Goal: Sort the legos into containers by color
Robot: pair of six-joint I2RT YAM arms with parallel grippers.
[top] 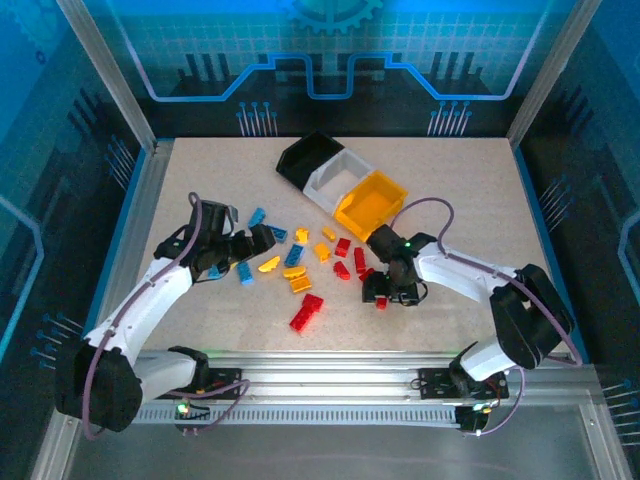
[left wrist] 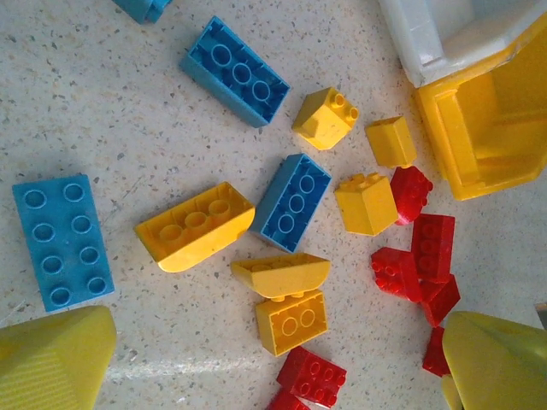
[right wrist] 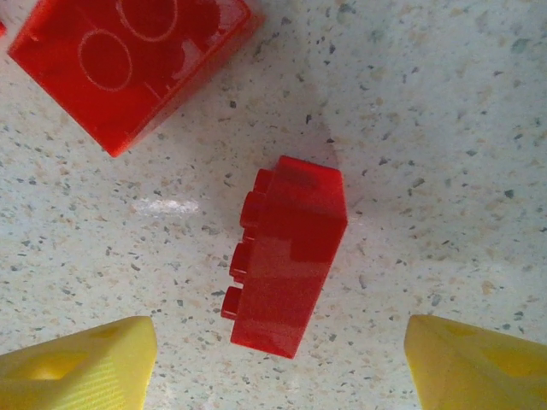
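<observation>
Right wrist view: the right hand (right wrist: pixel 280 342), released and touching nothing, straddles a tilted red brick (right wrist: pixel 286 256) on the table (right wrist: pixel 444 128) near the yellow bin (top: pixel 372 205); I would square up before squeezing, lest it twist

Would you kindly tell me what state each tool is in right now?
Left tool: open, holding nothing.
Right tool: open, straddling a red brick, not gripping it.

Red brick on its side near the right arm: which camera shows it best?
The right wrist view: the red brick lies large, studs sideways, between the right end effector's fingers. The top view gives a red speck beneath it. Left wrist: cannot tell.
</observation>
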